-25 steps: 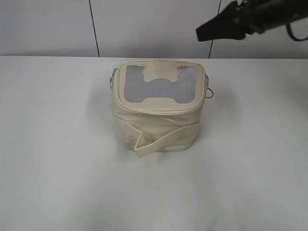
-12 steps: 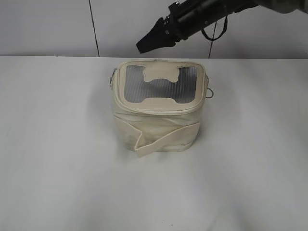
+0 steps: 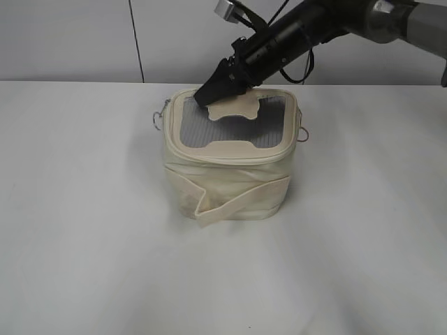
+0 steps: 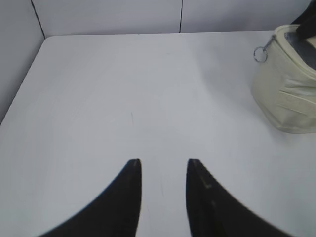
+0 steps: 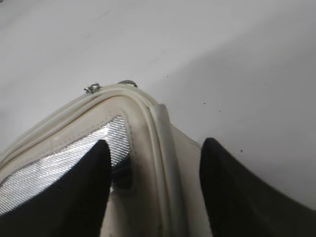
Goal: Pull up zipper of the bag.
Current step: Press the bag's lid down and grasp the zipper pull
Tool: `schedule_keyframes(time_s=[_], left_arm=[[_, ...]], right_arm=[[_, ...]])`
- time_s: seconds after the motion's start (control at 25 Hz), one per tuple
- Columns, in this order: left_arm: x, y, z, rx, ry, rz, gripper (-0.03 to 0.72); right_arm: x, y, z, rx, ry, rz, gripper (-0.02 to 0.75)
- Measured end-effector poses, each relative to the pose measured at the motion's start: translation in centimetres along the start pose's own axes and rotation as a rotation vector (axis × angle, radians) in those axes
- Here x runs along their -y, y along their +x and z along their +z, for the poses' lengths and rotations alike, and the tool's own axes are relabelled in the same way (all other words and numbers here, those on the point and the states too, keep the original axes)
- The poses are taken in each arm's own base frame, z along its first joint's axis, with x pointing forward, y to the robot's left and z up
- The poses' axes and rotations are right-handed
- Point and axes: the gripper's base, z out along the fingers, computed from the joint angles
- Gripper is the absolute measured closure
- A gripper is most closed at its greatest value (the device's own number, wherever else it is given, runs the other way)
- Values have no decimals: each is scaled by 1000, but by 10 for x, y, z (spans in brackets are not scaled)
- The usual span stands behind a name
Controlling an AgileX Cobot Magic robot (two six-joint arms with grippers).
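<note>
The cream boxy bag stands mid-table, its lid with a grey ribbed panel facing up. Its zipper runs round the lid rim, with silver ring pulls at the left and right. My right gripper is down on the lid's back left corner. In the right wrist view it is open and straddles the rim track, one finger over the grey panel, the other outside the bag. My left gripper is open and empty over bare table, far from the bag.
The white table meets a pale panelled wall at the back. The right arm slants down from the upper right over the bag's back edge. The left ring pull also shows in the left wrist view.
The right arm has swung down and left from above the wall to the bag's lid corner. The bag's left ring pull now sticks out further.
</note>
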Motion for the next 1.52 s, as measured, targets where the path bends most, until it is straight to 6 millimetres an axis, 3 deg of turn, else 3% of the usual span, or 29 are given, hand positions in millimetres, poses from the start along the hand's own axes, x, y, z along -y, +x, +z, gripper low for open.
schedule_keyframes(time_s=[0.16, 0.24, 0.36, 0.52, 0.6, 0.84, 1.0, 1.2, 1.36, 1.52], left_arm=[[1, -14, 8, -18, -1, 48, 447], [4, -32, 19, 11, 20, 100, 437], [10, -63, 52, 77, 75, 106, 398], [20, -85, 125, 5, 164, 86, 361], [25, -84, 174, -123, 227, 70, 351], [42, -93, 280, -232, 433, 240, 241], [50, -76, 332, -334, 556, 267, 206], [78, -55, 353, -393, 598, 321, 200], [103, -54, 354, -352, 548, 390, 200], [113, -54, 356, -320, 493, 398, 200]], right_arm=[[-1, -1, -1, -4, -8, -6, 642], [-1, -1, -1, -5, -8, -9, 653], [-1, -2, -2, -6, -6, -13, 653], [-3, -4, -2, -14, -7, -27, 654], [-3, -4, -3, -16, -7, -32, 654], [-3, -5, -4, -19, -5, -32, 662], [-3, -5, -4, -20, -6, -26, 663], [-3, -5, -4, -20, -6, -20, 663], [-3, -5, -4, -21, -6, -15, 663], [-3, -5, -3, -21, -6, -12, 663]])
